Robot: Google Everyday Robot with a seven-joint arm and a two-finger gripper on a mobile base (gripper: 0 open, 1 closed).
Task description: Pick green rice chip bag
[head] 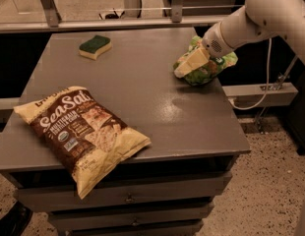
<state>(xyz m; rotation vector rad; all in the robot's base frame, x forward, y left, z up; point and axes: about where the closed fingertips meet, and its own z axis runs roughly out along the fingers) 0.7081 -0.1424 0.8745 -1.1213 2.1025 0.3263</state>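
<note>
The green rice chip bag (215,66) is a small, crumpled, bright-green bag lying near the right edge of the grey table (142,97), towards the back. My gripper (184,70) comes in from the upper right on the white arm (251,21). It lies across the front left part of the bag, touching or just above it, and hides part of it. The bag rests on the table.
A large cream-and-brown Sea Salt chip bag (83,132) lies at the table's front left and overhangs the front edge. A green-and-yellow sponge (95,46) sits at the back left. A white cable (263,90) hangs to the right of the table.
</note>
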